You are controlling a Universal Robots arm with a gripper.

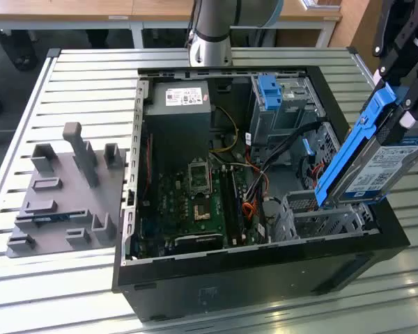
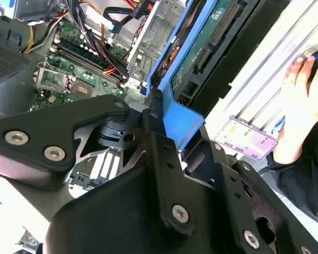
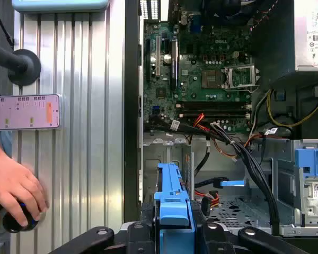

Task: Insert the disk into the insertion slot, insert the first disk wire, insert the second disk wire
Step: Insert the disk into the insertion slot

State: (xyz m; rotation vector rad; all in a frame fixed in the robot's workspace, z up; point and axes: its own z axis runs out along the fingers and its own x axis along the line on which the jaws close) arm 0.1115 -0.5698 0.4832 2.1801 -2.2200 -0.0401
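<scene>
The black gripper (image 1: pixel 397 80) is cut off by the exterior view's top and right edges. In both wrist views its body hides the near end of the flat silver-grey disk (image 2: pixel 212 37) in a bright blue plastic carrier. A person's hand (image 3: pixel 13 188), cropped in the first wrist view, covers a small dark round object (image 3: pixel 13 222) that cannot be identified.

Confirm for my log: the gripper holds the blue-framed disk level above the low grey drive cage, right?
Not level. The gripper holds the disk steeply tilted, its lower end down toward the insertion slot, the low grey cage. The exterior view shows this.
</scene>
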